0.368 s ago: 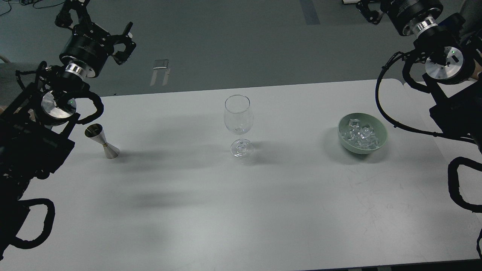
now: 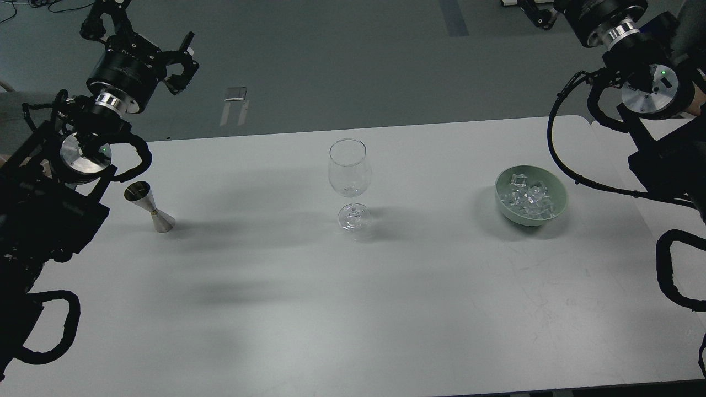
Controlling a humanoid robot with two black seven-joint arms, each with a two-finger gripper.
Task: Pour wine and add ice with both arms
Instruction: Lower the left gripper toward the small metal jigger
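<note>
Clear ice [image 2: 528, 197] fills the green bowl [image 2: 558, 205] near the desk's [image 2: 353, 309] right edge. Left end effector [image 2: 175, 62] hangs spread beyond the far-left corner; the right one's state I cannot tell.

Right end effector [image 2: 538, 12] cut off by top edge, left end effector [image 2: 179, 60] fingers spread, wine unseen.

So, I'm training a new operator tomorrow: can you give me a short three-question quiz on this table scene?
1. True or false: the clear stemmed wine glass stands upright.
2. What holds the clear ice cubes?
3. Which object is nearest the left gripper: A the steel hourglass-shaped jigger, B the bowl?

Key: 1 true. 2 the pale green round bowl. 3 A.
</note>
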